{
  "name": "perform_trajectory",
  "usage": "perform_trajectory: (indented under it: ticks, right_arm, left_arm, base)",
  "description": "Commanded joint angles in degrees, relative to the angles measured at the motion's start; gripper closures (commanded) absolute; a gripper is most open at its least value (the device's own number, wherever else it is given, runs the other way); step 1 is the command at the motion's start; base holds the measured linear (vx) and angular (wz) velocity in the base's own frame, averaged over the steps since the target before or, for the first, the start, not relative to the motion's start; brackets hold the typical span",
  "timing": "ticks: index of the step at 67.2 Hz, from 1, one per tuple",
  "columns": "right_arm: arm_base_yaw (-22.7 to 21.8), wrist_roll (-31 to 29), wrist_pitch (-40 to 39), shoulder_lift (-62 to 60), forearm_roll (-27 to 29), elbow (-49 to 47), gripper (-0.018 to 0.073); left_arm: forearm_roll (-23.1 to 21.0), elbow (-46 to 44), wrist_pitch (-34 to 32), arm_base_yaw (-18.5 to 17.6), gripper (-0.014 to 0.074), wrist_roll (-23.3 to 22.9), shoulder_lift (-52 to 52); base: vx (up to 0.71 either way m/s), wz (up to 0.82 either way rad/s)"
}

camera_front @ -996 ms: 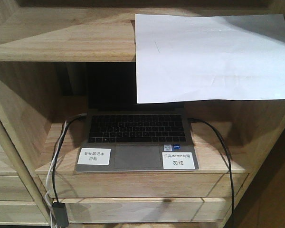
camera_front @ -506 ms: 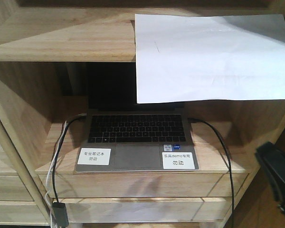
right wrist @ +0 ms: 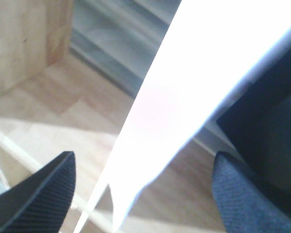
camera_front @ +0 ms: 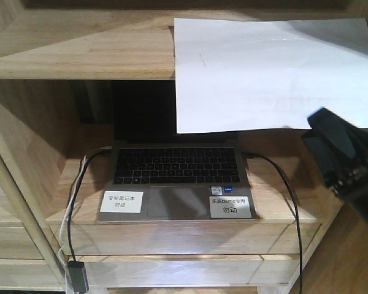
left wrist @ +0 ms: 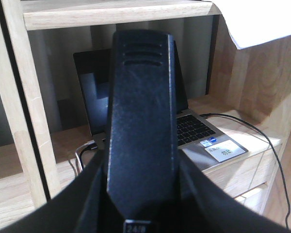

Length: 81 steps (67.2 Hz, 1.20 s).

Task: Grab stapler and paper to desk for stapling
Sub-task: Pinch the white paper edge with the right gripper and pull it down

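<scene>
So the paper (camera_front: pixel 270 73) is up on the top shelf (camera_front: pixel 80 55) of the wooden unit, with its front part hanging off the edge over the laptop (camera_front: pixel 175 177) below. The right hand (right wrist: pixel 143 162) is right at that overhang. In its wrist view the fingers are spread wide with the white sheet running between them, not pinched yet. That makes this the grab-the-paper step, just short of the actual grip.

The left hand (left wrist: pixel 140 194) looks clenched around a long black thing that fills its camera. There's a "24/8" staple-size mark on it, so that's pretty surely the stapler (left wrist: pixel 140 121), already picked up and held out in front of the shelves.

Next move, I'd say, is to close the right fingers on the hanging edge, then slide the sheet off gently so it doesn't crumple or flop. After that both things go to the desk, which isn't in any view here.
</scene>
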Motion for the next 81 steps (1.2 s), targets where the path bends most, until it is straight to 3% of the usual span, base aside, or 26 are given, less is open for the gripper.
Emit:
perform_trajectory:
  ticks: [1,11,18,35,53,69,81]
  right_arm:
    - [0.1,-0.29,-5.61,2.0,1.66,-4.06,0.0001]
    - [0.17,-0.23,-9.15,4.96,1.9,-7.95,0.0029]
    - [0.17,-0.23,-10.64,5.77,2.22,-9.43,0.0117]
    - [0.17,-0.14,-11.95,5.4,1.1,-9.62,0.0575]
    - [0.17,-0.06,-11.95,0.36,-4.27,-9.49,0.0571]
    - [0.17,-0.06,-9.41,-9.21,1.84,-0.58,0.0566]
    - [0.1,0.12,-5.5,-17.73,2.61,6.36,0.0565]
  left_arm:
    - [-0.82,-1.56,-7.08,-0.14,0.0603,-0.05,0.84]
    - [-0.82,-1.56,-7.08,-0.14,0.0603,-0.05,0.84]
    - [-0.82,-1.56,-7.08,-0.14,0.0603,-0.05,0.84]
    - [-0.82,-1.56,-7.08,-0.14,0.0603,-0.05,0.84]
    - [-0.82,-1.56,-7.08,-0.14,0.0603,-0.05,0.84]
    - [-0.82,-1.56,-7.08,-0.14,0.0603,-0.05,0.84]
    - [-0.82,-1.56,-7.08,-0.14,0.0603,-0.05,0.84]
  base:
    - [0.0,0.0]
    - [0.0,0.0]
    - [0.0,0.0]
    - [0.0,0.0]
    - [0.0,0.0]
    - [0.0,0.0]
    - [0.0,0.0]
